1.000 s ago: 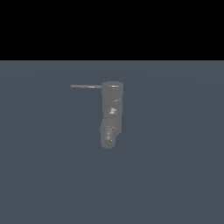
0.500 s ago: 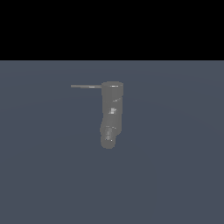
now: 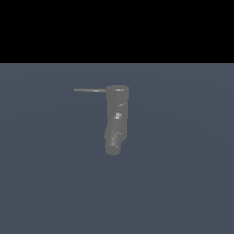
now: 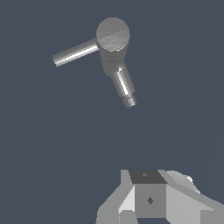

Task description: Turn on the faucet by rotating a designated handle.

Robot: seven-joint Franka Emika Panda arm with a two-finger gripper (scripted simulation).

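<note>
The faucet is a dull gray, chunky, slightly bent cylinder with a flat round top and a rounded spout end. It stands alone on the blue-gray floor. The handle, a thin straight gray rod, sticks out from its top toward the exterior view's left. Seen in the wrist view, the faucet shows its round top, with the handle and the spout branching off from it. My gripper is well apart from the faucet and touches nothing. Its fingers look pressed together. Neither the arm nor the gripper appears in the exterior view.
A plain blue-gray floor spreads around the faucet, with a black band above it in the exterior view. No other objects show.
</note>
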